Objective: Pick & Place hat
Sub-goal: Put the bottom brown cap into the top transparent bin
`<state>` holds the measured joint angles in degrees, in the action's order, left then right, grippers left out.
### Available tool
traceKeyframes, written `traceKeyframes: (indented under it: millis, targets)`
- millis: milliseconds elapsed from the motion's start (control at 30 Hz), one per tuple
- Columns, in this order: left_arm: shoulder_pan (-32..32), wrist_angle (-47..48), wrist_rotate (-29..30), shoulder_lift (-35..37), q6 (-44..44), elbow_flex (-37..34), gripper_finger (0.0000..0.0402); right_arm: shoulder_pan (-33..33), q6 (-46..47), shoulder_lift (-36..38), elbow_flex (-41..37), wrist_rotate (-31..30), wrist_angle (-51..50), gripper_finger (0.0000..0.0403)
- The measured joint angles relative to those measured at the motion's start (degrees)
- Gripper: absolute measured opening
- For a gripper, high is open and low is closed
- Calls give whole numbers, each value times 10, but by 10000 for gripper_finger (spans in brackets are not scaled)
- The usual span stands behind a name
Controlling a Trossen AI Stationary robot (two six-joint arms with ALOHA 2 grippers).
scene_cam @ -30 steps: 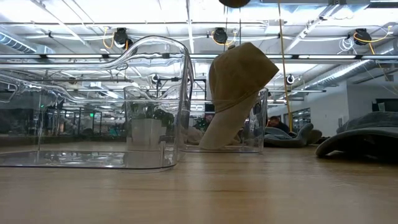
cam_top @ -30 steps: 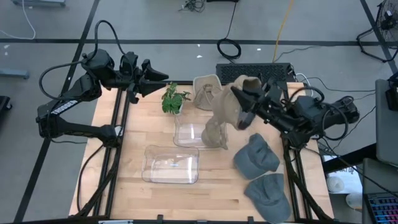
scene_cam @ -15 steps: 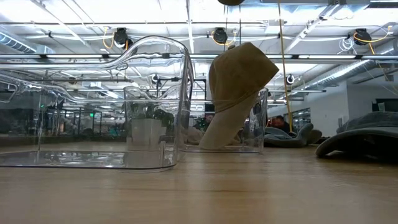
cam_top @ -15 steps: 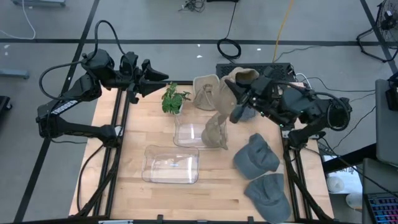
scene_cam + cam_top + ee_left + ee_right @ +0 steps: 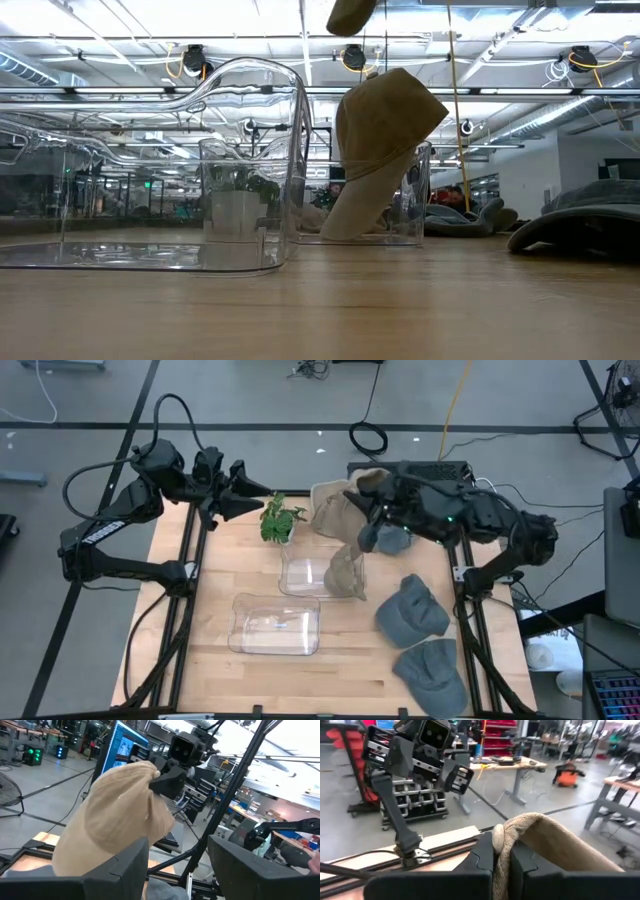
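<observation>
My right gripper (image 5: pixel 366 512) is shut on a tan hat (image 5: pixel 115 820) and holds it in the air above the table's far edge, near a second tan hat (image 5: pixel 326 508) lying there. The held hat's lower end (image 5: pixel 350 12) shows at the top of the low view. A third tan hat (image 5: pixel 345 572) stands upright in the far clear bin (image 5: pixel 300 575), leaning on its wall. My left gripper (image 5: pixel 177 870) is open and waits above the table's far left corner, beside a small plant (image 5: pixel 280 520). My right gripper pinches a bunched fold of the tan hat (image 5: pixel 504 837) between its two fingers (image 5: pixel 484 855). Several layers are gathered in the pinch. The hat is lifted clear and hangs below the fingers (image 5: pixel 162 777).
Two grey hats (image 5: pixel 410 610) (image 5: pixel 432 675) lie on the table's right side, and another grey one (image 5: pixel 395 540) sits under my right arm. A second clear bin (image 5: pixel 275 625) stands nearer the table's near edge. A keyboard (image 5: pixel 400 470) lies beyond the right edge.
My right gripper has carried the tan hat from beside the far bin toward the table's far edge and somewhat to the left, staying shut on it. The hat in the bin has kept still.
</observation>
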<state>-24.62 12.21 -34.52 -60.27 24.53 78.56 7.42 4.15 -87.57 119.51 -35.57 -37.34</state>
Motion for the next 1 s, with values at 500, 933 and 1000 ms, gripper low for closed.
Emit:
traceKeyframes:
  millis: [500,933,1000]
  targets:
    - [0,0,-1,0,-1,0,214,-21,68,-78,-1,45,-40,5]
    - [0,0,-1,0,2,0,214,-10,212,-140,-2,5,-106,5]
    - [0,0,-1,0,3,0,214,-6,228,-147,-2,-4,-109,5]
